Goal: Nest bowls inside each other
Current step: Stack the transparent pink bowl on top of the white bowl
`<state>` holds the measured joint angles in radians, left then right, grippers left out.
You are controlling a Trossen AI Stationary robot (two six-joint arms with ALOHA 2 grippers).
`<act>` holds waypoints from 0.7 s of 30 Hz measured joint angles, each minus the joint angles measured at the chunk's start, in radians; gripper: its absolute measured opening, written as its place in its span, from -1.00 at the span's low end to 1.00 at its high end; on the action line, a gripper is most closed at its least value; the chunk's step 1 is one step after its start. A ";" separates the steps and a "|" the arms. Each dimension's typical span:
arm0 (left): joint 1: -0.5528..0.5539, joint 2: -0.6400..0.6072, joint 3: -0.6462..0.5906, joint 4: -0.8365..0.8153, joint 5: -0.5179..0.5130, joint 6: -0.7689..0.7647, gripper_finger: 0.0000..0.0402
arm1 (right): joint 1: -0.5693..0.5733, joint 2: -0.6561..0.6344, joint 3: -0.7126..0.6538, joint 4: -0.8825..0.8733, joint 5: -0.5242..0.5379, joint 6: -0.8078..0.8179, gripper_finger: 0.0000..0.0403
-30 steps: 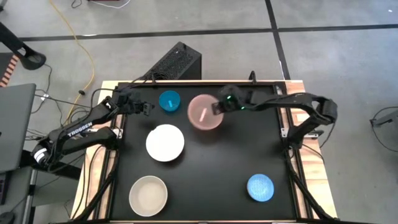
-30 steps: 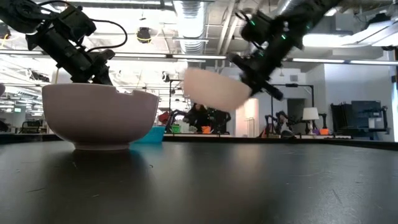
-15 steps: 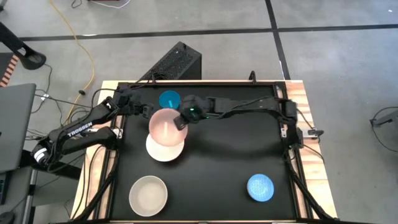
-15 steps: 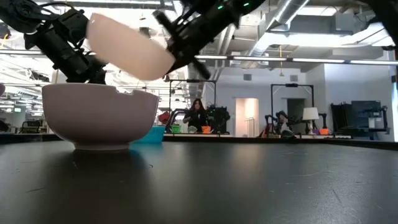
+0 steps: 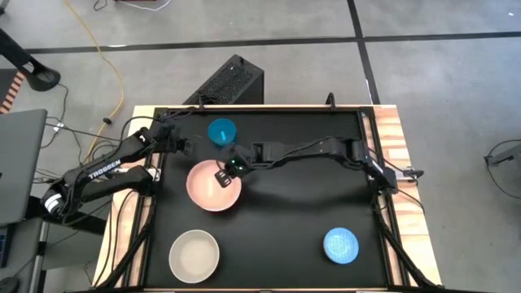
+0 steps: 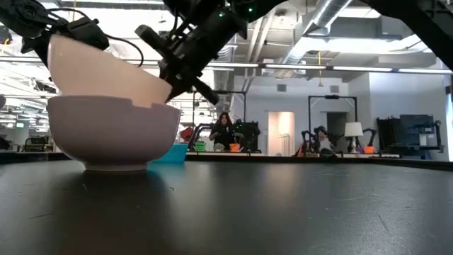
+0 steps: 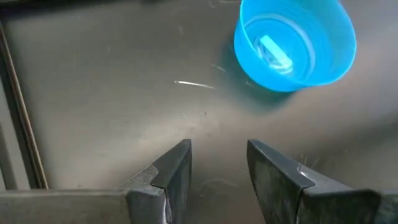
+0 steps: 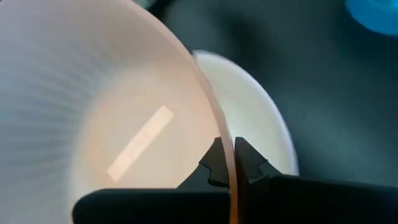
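We see the right gripper (image 5: 225,173) clamped on the pink bowl's (image 5: 211,186) rim, tilted over the white bowl (image 6: 113,132); only the low view shows that tilt

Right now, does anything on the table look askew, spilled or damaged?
The pink bowl: it sits tilted in the white bowl, one side raised, because the right pincer is shut on its rim. No spill shows, but the white bowl's rim has a jagged notch. The other bowls stand upright.
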<state>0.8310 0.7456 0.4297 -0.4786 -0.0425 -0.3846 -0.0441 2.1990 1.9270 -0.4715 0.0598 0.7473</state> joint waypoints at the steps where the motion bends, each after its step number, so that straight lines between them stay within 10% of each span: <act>1: 0.000 0.000 0.000 0.000 0.001 -0.012 -0.28 | 0.006 0.000 0.000 -0.009 0.027 0.004 -1.00; 21: 0.000 0.000 0.000 0.030 0.009 -0.020 -0.28 | 0.013 -0.001 0.000 -0.064 0.120 0.004 -0.43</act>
<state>0.8307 0.7456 0.4297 -0.4488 -0.0334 -0.4049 -0.0310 2.1980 1.9270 -0.5354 0.1802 0.7517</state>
